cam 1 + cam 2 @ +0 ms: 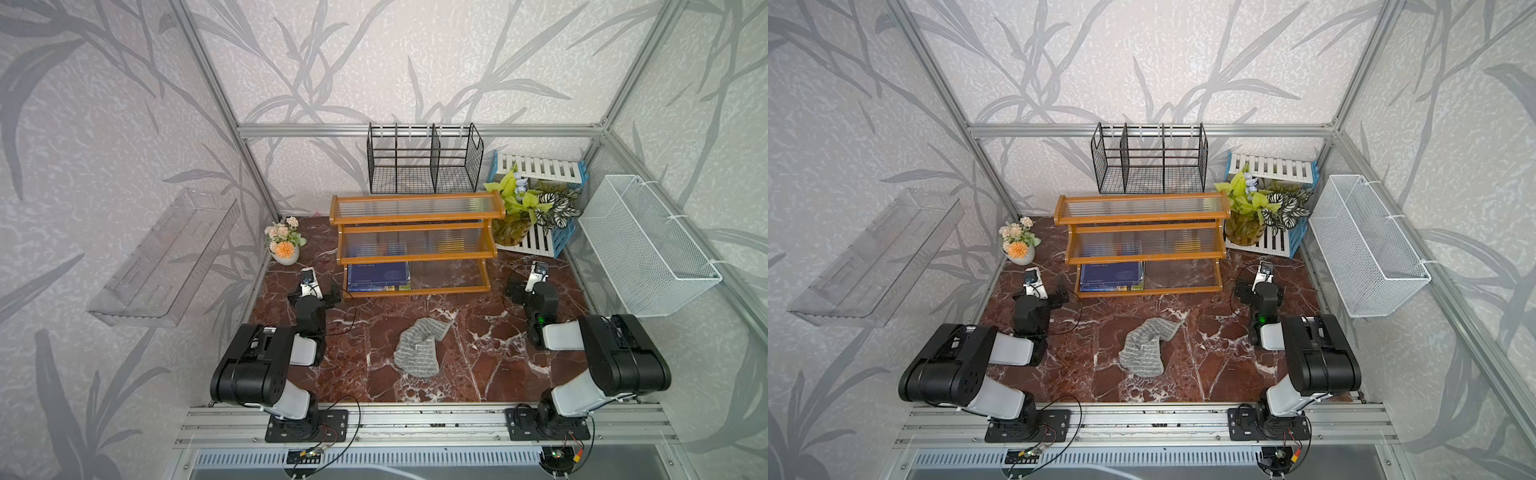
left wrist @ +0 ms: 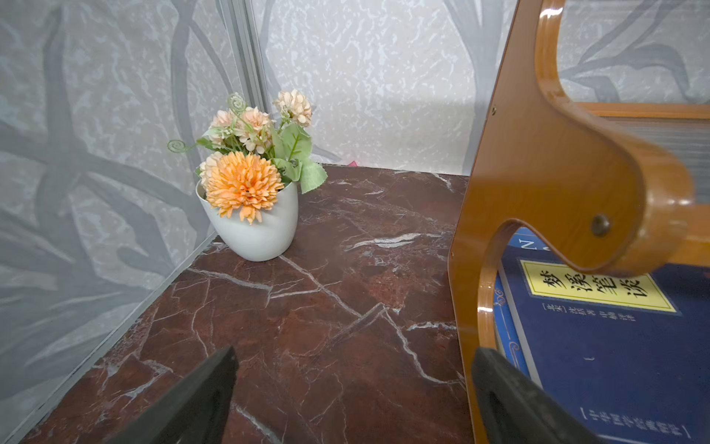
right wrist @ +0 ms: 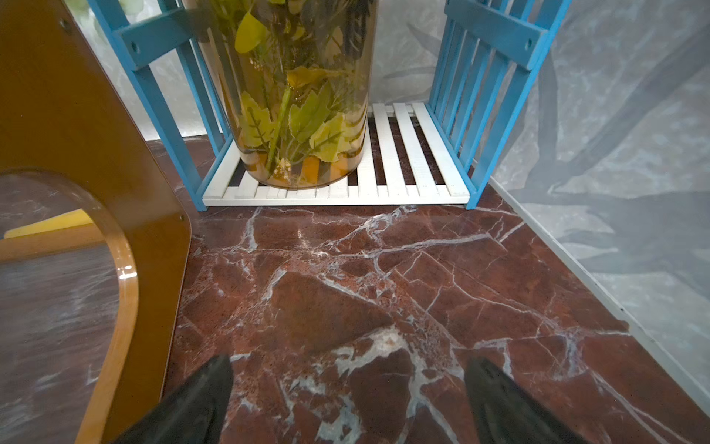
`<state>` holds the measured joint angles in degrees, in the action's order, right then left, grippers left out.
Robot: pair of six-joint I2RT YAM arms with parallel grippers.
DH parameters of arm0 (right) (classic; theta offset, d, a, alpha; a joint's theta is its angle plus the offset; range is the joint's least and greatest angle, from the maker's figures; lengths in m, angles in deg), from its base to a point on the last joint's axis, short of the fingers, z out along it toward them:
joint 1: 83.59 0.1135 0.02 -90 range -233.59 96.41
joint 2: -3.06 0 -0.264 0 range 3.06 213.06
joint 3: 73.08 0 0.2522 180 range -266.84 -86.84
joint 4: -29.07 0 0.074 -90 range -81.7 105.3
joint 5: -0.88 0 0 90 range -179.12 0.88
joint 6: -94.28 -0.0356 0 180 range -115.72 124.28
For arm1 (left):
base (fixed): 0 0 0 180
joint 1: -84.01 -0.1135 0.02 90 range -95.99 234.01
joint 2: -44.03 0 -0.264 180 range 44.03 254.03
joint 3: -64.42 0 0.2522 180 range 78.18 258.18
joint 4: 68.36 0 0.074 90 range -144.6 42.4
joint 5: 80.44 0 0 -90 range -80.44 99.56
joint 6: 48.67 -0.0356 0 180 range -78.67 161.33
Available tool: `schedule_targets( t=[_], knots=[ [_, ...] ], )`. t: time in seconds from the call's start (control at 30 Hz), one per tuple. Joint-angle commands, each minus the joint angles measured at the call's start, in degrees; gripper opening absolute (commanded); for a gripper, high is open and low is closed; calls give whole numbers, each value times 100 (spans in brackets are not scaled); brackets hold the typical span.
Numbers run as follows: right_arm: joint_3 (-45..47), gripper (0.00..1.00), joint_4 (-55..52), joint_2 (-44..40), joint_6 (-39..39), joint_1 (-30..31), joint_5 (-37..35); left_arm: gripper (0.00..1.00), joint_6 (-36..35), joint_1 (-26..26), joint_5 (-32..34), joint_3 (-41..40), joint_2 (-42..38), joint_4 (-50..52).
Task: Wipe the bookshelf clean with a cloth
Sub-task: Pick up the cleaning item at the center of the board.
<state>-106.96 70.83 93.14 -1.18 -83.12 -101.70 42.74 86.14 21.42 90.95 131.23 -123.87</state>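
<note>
Two sets of fingers are standing wide apart with nothing between them: the left fingers [image 2: 199,399] are hanging low over the table [image 2: 326,307] at the left end of the bookshelf [image 2: 538,173], and the right fingers [image 3: 199,403] are doing the same at its right end. Only the top views are showing the cloth [image 1: 417,349]: it is lying crumpled on the table in front of the bookshelf, between the left arm [image 1: 266,365] and the right arm [image 1: 615,361] and apart from both. Only the left wrist view is showing the yellow title label on the blue book [image 2: 614,346] lying on the bottom tier. One left finger is overlapping the bookshelf's wooden end there, though whether it is touching is hard to tell. The right wrist view is showing the opposite wooden end just beside the right fingers, with a glass vase of leaves [image 3: 299,96] sitting on a blue-and-white slatted stand [image 3: 403,153] straight ahead. A white pot of orange flowers [image 2: 257,234] is standing in the corner ahead of the left fingers. Both top views are also taking in a black wire rack [image 1: 424,162] behind the bookshelf, a white wire basket [image 1: 648,249] hanging on the right wall and a clear tray [image 1: 166,257] on the left wall.
</note>
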Motion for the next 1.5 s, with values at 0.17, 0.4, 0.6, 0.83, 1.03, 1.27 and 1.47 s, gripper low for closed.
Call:
schedule_targets(
  t=[0.17,0.4,0.6,0.83,1.03,1.27,1.47],
  knots=[
    [-14,99,187,44,44,-3,-60,100,-76,-11,-62,84,-19,-146],
    [-13,99,189,44,47,-3,-60,100,-62,-33,-100,76,-19,-147],
    [-14,99,182,44,35,-5,-56,100,-63,-29,-88,82,-19,-145],
    [-110,99,-180,-300,106,-4,143,100,-26,-29,-28,68,-89,-178],
    [-470,99,-2141,-1570,36,153,362,100,330,9,573,736,-1075,2095],
    [-1447,99,-5251,-2899,-404,1172,542,100,1036,160,614,871,-1885,3399],
    [-1708,100,-6678,-3678,-791,2031,2028,100,1625,291,209,1227,-2508,4757]
  ],
)
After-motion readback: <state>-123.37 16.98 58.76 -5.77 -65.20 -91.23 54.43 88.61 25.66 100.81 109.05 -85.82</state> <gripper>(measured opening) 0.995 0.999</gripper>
